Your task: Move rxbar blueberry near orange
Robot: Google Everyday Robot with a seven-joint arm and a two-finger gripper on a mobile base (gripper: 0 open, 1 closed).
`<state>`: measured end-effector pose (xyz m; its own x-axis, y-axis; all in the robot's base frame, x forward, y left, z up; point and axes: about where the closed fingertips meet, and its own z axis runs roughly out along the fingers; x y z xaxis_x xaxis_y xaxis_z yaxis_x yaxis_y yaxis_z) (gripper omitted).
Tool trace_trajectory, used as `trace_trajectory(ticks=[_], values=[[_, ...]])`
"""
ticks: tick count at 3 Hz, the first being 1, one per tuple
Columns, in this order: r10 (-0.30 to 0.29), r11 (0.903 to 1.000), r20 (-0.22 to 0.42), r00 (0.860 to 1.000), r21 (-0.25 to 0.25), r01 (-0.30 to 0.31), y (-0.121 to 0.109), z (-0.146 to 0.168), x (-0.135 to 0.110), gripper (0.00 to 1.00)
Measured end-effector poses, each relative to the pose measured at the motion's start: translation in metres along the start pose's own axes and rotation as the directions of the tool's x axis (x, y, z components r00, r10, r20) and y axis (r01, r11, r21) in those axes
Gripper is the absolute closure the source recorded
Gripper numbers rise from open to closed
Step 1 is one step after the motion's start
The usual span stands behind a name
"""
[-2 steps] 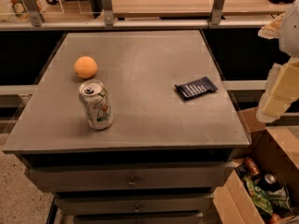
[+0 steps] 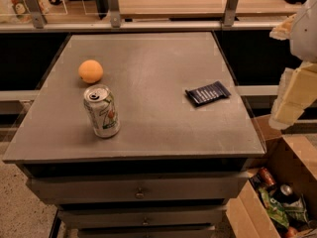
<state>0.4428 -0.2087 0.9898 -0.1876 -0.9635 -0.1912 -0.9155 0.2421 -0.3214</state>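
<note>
The rxbar blueberry (image 2: pixel 208 93), a flat dark navy wrapper with pale lettering, lies on the right part of the grey cabinet top (image 2: pixel 158 128). The orange (image 2: pixel 90 71) sits at the left, well apart from the bar. My gripper (image 2: pixel 293 95) is at the far right edge of the view, beyond the cabinet's right side and raised, with nothing visibly held. It is to the right of the bar and does not touch it.
A white-green soda can (image 2: pixel 102 111) stands upright in front of the orange. An open cardboard box (image 2: pixel 277 192) with cans and packets sits on the floor at lower right. Drawers (image 2: pixel 138 190) run below the top. A railing and wooden counter lie behind.
</note>
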Motion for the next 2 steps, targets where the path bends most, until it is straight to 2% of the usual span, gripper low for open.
trace_trajectory(ticks=[1, 2], values=[[-0.110, 0.9939, -0.002, 0.994, -0.007, 0.110, -0.005, 0.016, -0.010, 0.00], [-0.256, 0.9666, 0.000, 0.967, -0.011, 0.256, -0.013, 0.035, -0.023, 0.00]])
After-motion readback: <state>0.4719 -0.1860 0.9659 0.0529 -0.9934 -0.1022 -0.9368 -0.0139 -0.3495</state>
